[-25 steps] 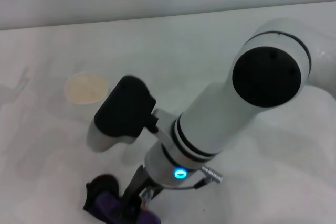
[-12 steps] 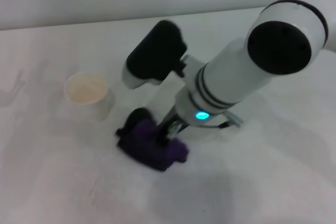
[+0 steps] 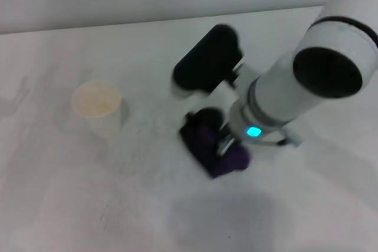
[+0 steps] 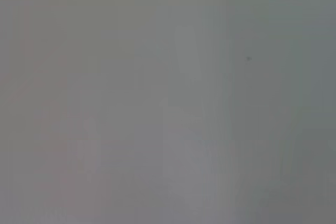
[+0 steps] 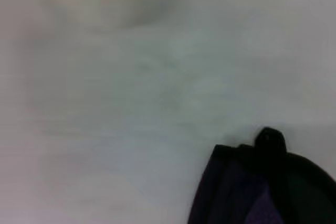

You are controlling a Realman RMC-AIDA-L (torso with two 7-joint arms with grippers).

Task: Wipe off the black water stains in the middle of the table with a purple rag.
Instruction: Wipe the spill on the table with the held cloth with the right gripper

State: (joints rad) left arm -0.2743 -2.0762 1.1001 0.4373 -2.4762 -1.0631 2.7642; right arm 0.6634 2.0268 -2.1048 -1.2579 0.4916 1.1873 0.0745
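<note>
The right gripper [image 3: 221,144] reaches in over the middle of the tabletop [image 3: 118,205], its jaws closed on the purple rag [image 3: 214,146], which is pressed flat against the white surface. The rag lies well to the right of a paper cup [image 3: 97,107] standing upright. In the right wrist view the rag [image 5: 262,187] fills the lower corner, its black edging against bare tabletop [image 5: 131,103]. No black stain shows. The left gripper is out of sight.
</note>
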